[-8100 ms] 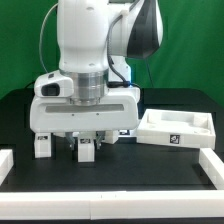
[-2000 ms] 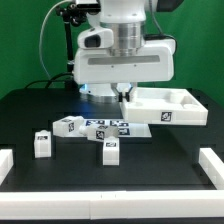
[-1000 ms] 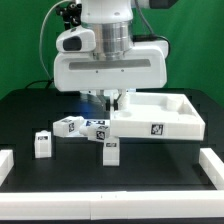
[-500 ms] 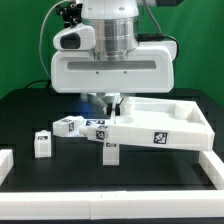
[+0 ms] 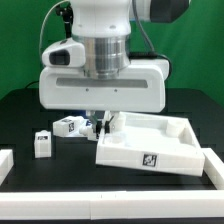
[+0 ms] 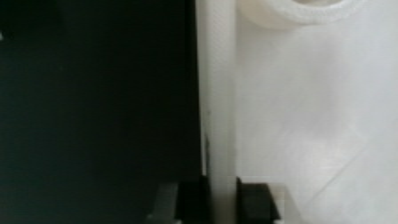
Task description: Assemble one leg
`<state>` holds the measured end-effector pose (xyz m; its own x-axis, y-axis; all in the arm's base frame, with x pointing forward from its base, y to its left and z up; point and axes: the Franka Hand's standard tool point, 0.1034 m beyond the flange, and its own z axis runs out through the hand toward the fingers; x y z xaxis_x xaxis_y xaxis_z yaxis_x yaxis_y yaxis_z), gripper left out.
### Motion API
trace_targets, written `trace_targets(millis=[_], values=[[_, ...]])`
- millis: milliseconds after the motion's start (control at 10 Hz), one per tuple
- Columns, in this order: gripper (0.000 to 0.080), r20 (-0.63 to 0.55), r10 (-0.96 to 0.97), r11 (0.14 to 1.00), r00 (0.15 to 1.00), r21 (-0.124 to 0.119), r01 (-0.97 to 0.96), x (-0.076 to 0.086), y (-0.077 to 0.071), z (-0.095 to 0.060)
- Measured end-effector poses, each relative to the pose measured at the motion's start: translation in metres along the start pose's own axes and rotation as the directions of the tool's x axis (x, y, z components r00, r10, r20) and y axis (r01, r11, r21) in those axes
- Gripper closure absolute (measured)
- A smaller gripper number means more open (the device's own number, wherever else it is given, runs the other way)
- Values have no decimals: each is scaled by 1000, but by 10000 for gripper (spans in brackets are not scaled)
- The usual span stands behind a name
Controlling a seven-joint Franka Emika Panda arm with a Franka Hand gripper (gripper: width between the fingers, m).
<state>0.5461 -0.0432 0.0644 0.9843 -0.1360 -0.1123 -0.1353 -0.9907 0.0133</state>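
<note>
Pulled toward the tabletop's (image 5: pixel 22 118) front edge, the large white tray panel (image 5: pixel 150 152) is clamped by the tool (image 6: pixel 217 203). Small white block legs (image 5: pixel 42 144) lie unfitted.

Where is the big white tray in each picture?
Exterior view: the white tray is low in the picture, toward the exterior view's right, tilted, with one wall pinched by the gripper.
Wrist view: the white tray fills about half the picture, seen very close, with a round corner socket showing.
Shared landmark: the gripper, closed on the tray's wall in both views.
</note>
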Motion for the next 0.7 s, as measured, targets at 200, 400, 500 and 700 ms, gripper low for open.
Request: trace_targets(millis=[200,400,500,700], values=[[745,-9,-2,1000,1000,-10,2,7,-16,-1],[745,-18,-11,1000,1000,-11,11,9,-18,0],[745,-18,-11,1000,1000,-11,10,9,-18,1],[745,-16,-10,1000,1000,-12,10,8,-17,1]])
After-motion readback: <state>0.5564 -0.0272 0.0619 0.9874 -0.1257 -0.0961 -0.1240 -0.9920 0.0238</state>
